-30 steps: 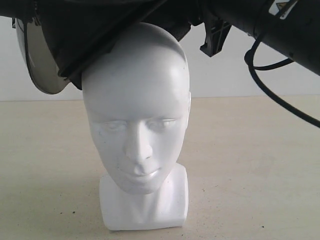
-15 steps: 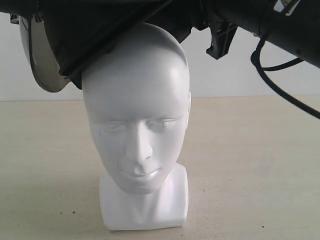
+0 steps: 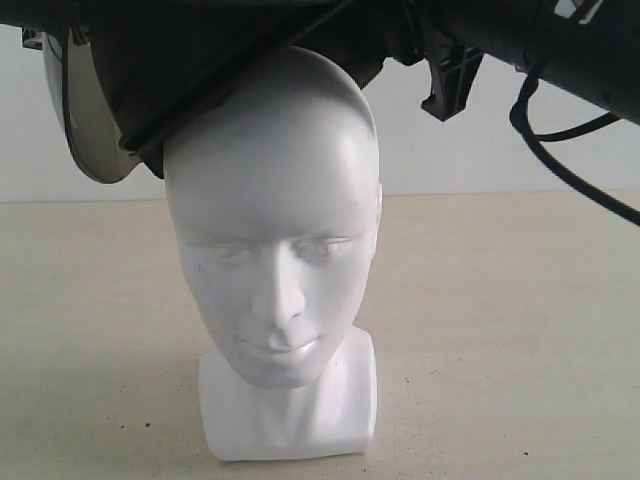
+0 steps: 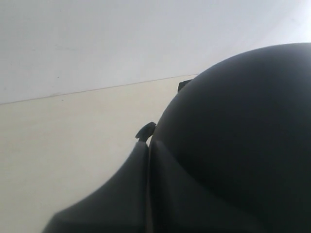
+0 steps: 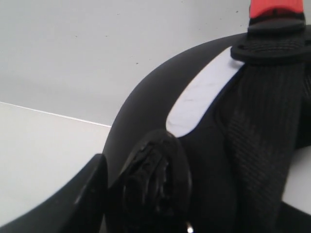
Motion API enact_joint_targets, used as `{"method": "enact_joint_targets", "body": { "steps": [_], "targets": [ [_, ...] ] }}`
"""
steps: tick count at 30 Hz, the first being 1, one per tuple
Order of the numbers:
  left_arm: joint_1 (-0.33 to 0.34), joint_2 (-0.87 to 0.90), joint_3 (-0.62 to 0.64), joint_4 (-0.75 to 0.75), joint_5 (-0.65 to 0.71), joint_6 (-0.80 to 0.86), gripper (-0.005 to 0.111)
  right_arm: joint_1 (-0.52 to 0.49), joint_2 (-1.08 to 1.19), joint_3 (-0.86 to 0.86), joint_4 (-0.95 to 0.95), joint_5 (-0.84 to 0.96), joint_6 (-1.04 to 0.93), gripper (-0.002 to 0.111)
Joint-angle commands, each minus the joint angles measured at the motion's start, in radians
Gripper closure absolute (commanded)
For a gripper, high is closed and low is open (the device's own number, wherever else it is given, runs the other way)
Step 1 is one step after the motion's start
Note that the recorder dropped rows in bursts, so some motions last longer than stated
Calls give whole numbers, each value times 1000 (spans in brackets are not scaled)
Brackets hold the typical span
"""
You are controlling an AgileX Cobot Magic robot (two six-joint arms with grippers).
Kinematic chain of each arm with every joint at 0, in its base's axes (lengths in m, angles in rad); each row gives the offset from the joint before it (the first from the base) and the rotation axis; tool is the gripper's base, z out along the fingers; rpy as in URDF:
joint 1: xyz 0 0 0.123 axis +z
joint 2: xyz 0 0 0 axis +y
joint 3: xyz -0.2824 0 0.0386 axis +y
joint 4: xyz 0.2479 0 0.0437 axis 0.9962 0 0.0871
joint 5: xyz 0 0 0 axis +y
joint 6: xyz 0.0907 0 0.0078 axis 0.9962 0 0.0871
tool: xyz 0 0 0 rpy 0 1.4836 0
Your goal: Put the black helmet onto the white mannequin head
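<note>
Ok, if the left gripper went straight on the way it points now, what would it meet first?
The black helmet: its matte shell fills much of the left wrist view dead ahead, very near or touching; depth is unclear. The table shows only off to one side.

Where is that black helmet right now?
In the exterior view the black helmet is at the top, tilted over the crown of the white mannequin head. Its visor hangs down on the left of that view.
</note>
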Motion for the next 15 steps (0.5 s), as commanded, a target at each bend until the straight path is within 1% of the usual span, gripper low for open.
{"method": "enact_joint_targets", "body": {
  "steps": [1,5,11,15],
  "targets": [
    [-84,-40,-7,-99,240,-17,102,-26,2,5,-83,135,-130,65],
    [-105,-40,-7,-89,240,-17,102,-26,2,5,-91,135,-128,65],
    [-105,-59,-7,-79,240,-24,102,-26,2,5,-177,135,-35,65],
    [-105,-74,-7,-77,240,-24,102,-26,-1,5,-182,135,-29,65]
  ]
}}
